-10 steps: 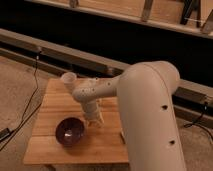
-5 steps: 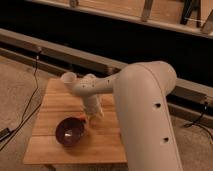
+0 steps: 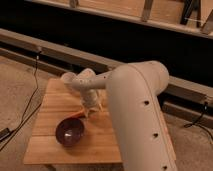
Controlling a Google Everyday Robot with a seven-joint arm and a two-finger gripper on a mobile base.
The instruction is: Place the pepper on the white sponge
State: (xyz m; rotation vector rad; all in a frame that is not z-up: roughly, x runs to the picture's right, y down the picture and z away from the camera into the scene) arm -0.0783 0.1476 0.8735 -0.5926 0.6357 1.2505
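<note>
Pincer low over the table, grip state unclear, pepper partly hidden beneath, near the bowl.

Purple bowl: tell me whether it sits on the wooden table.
Yes, the purple bowl rests on the wooden table, toward its near edge, with the hand low over the tabletop just behind it.

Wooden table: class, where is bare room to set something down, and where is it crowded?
Bare wood lies left of the gripper along the left edge of the table, and in front of the purple bowl. Crowded: gripper, pepper and bowl cluster mid-table.
</note>
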